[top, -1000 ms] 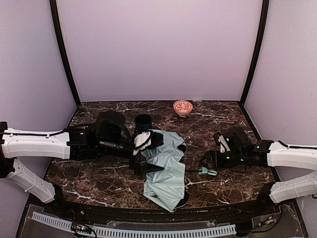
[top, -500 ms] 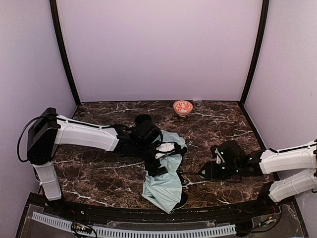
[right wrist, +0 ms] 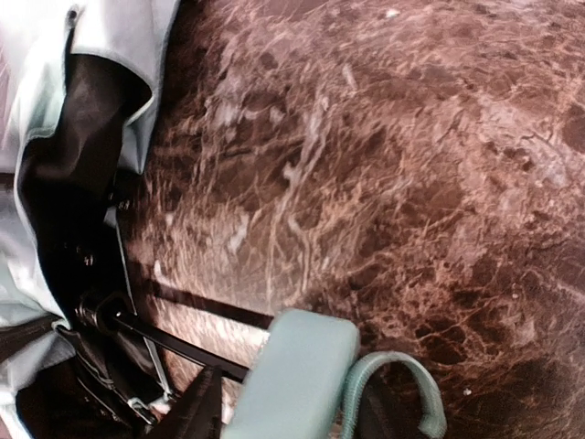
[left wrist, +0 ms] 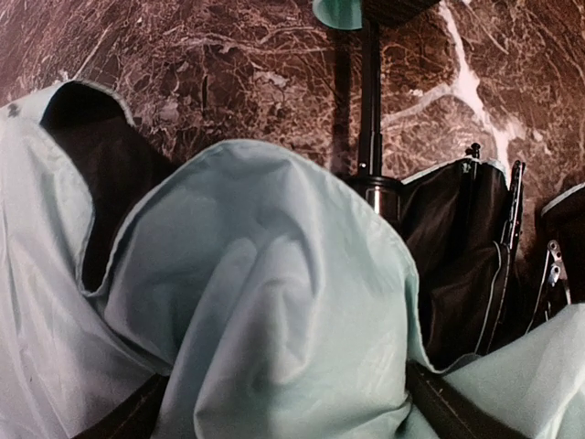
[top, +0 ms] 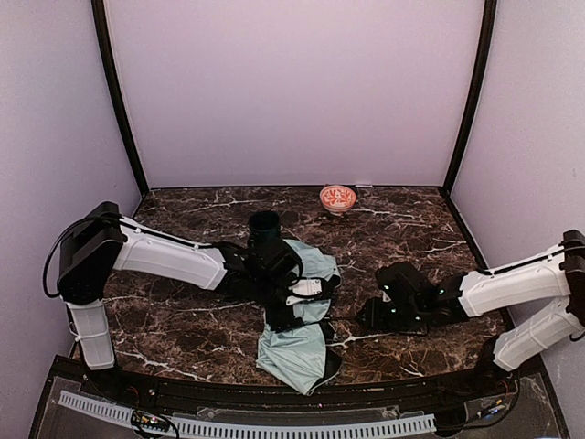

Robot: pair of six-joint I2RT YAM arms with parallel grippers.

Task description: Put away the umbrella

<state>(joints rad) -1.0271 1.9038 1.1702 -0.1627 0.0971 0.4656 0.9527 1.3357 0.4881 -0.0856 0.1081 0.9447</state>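
The umbrella (top: 294,347) lies half collapsed at mid-table, pale mint fabric with black lining showing. My left gripper (top: 306,297) sits on top of its canopy. In the left wrist view a big fold of mint fabric (left wrist: 274,302) fills the space between the wide-set fingers (left wrist: 128,416) of my left gripper (left wrist: 288,412), and the black shaft (left wrist: 370,101) runs away to the handle (left wrist: 338,11). My right gripper (top: 368,315) is at the shaft's right end. In the right wrist view my right gripper (right wrist: 291,407) is closing on the mint handle (right wrist: 292,375), its strap (right wrist: 407,370) looping out beside it.
A dark green mug (top: 265,224) stands just behind the left arm's wrist. A small red-and-white bowl (top: 337,198) sits near the back wall. Purple walls close in the dark marble table (top: 183,320) on three sides.
The left arm came down and settled over the canopy. The right gripper slid left onto the handle and is closing on it. The fabric has bunched up and shifted slightly left.
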